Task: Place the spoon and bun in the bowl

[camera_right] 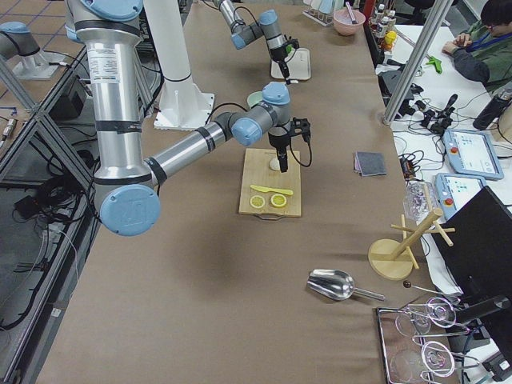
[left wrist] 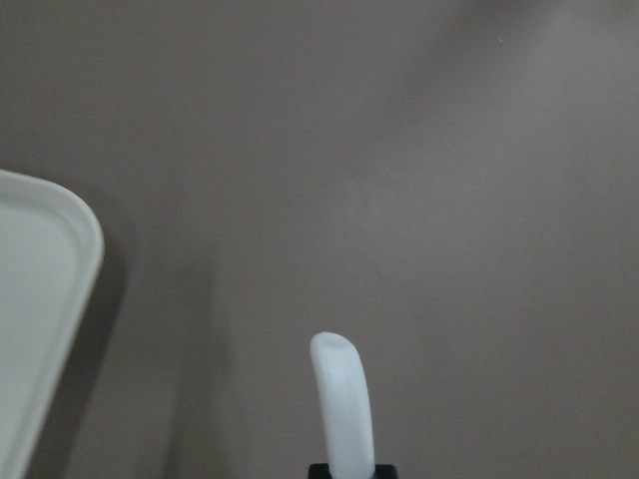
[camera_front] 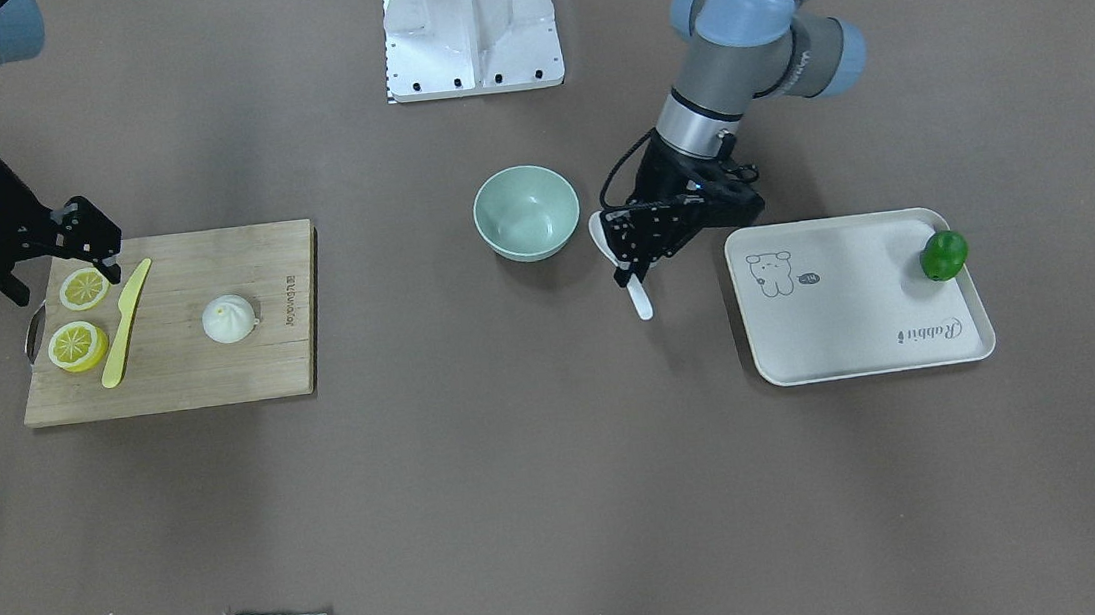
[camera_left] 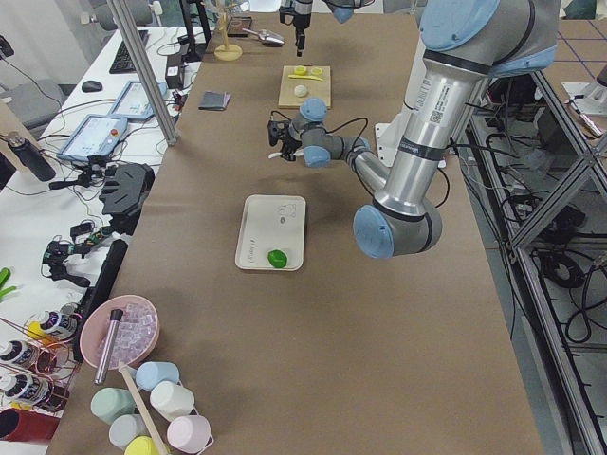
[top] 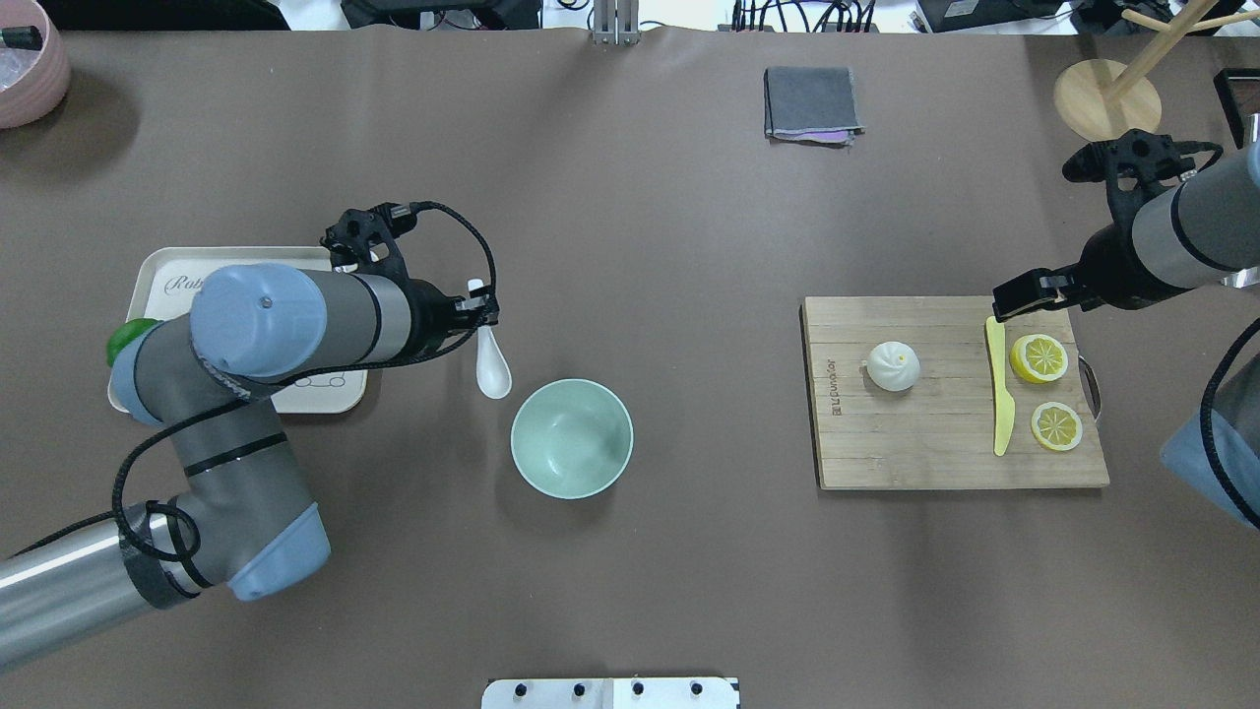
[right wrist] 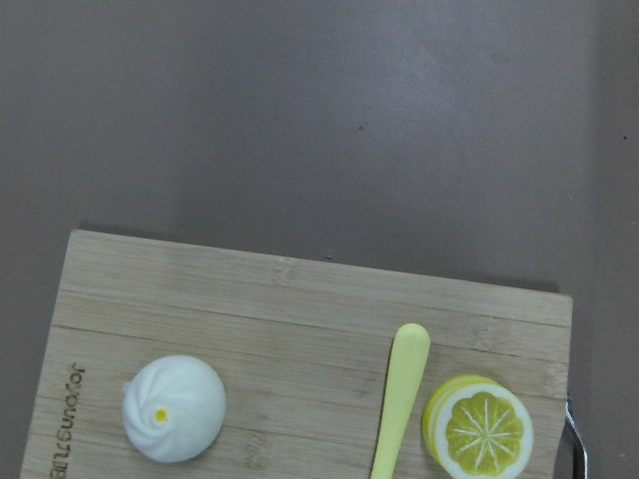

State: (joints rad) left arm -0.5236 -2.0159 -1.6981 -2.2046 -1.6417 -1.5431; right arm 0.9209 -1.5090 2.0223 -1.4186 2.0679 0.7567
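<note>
- Delivery of the spoon (top: 492, 368) is looking like the step in hand. The left jaws are pinching its handle, narrow around it, and the scoop is pointing toward the robot's edge of the tabletop.
- The spoon is sitting just beside the bowl (top: 571, 439), on the side facing the tabletop's left end, and is not over the rim. In the left wrist view the handle's end is sticking out over bare tabletop, with a corner of the tray (camera_front: 860, 318) off to one side.
- The bowl is standing near the middle of the tabletop with nothing lying in it.
- The bun (top: 893, 365) is resting on the cutting board (top: 935, 448) toward the tabletop's right end, apart from the yellow knife (top: 1000, 394) and the two lemon slices (top: 1039, 357).
- The right jaws are hovering by the board's edge on the operators' side, near the knife's end and short of the bun. They are wide open.
- The next move is probably calling for a short carry toward the right end until the scoop is above the bowl's opening, then a lowering and a release.
- After that, the right arm is likely needing to shift over the bun, with the jaws wide enough for its round body.
</note>
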